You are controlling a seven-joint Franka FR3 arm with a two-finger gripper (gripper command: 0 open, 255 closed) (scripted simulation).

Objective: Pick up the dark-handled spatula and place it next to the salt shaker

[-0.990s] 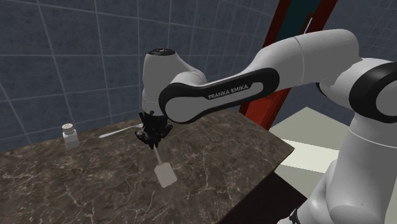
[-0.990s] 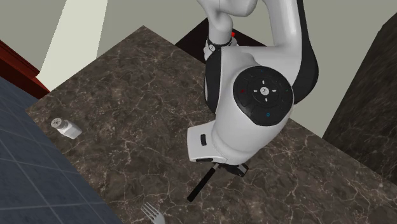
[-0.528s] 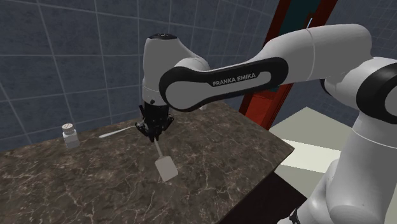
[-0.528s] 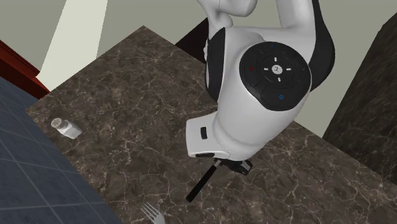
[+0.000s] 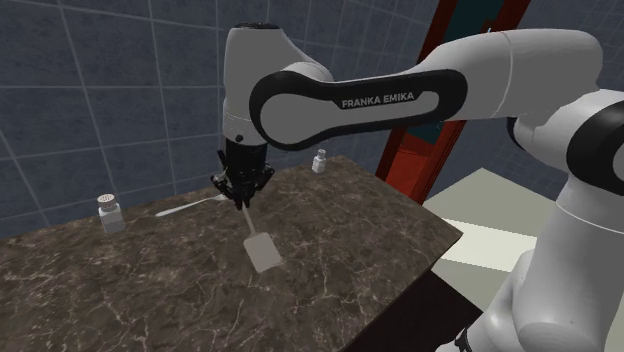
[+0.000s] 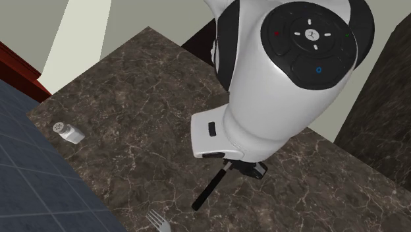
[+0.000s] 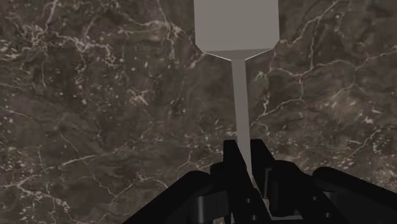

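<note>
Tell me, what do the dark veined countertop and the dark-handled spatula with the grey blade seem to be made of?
Dark brown countertop: looks like stone, perhaps marble, fairly matte, by its pale branching veins. Grey-bladed spatula: the flat blade is plain matte grey, metal or plastic, I cannot tell; the slim handle is plain black, material open.

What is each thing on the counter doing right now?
gripper, shut on the spatula.
spatula, clasped between the fingers, slanting.
salt shaker, standing upright on the counter.
second shaker, standing upright.
fork, lying flat.
</note>
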